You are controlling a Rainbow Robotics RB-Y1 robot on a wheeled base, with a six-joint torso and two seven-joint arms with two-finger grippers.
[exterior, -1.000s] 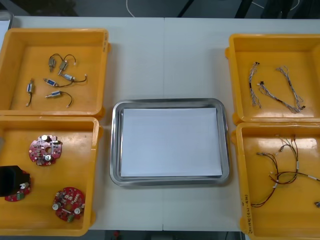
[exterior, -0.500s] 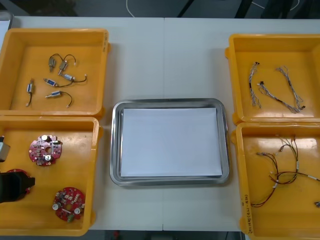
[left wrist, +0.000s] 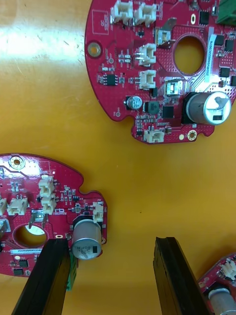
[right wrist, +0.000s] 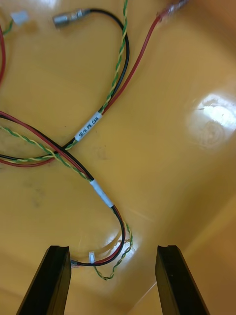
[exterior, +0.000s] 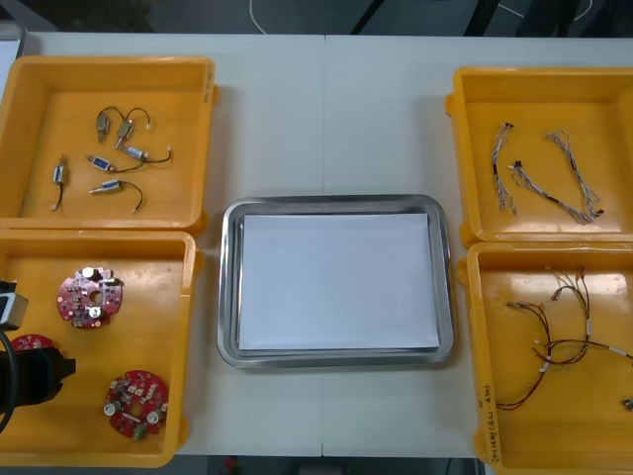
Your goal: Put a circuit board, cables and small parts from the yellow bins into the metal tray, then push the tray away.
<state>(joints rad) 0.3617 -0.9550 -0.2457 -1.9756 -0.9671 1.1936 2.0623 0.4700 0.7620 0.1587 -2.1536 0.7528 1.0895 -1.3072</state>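
Observation:
Three round red circuit boards lie in the near left yellow bin (exterior: 178, 297): one (exterior: 91, 299) toward its far side, one (exterior: 136, 402) near the front, and one (exterior: 30, 343) partly under my left gripper (exterior: 42, 374) at the bin's left edge. In the left wrist view that gripper (left wrist: 110, 242) is open just above the bin floor, one finger (left wrist: 46, 275) over the edge of a board (left wrist: 44, 209), with another board (left wrist: 157, 69) farther ahead. My right gripper (right wrist: 113, 248) is open low over red, black and twisted cables (right wrist: 102, 194). The metal tray (exterior: 336, 203) holds a white sheet.
Small metal parts (exterior: 111, 158) lie in the far left bin (exterior: 203, 129). Thin cables (exterior: 544, 173) are in the far right bin (exterior: 460, 148), and red and black cables (exterior: 554, 336) in the near right bin (exterior: 475, 346). Bare table lies beyond the tray.
My left gripper has slid right and toward the bin's near edge, covering more of the leftmost board. The boards, tray and cables have not moved.

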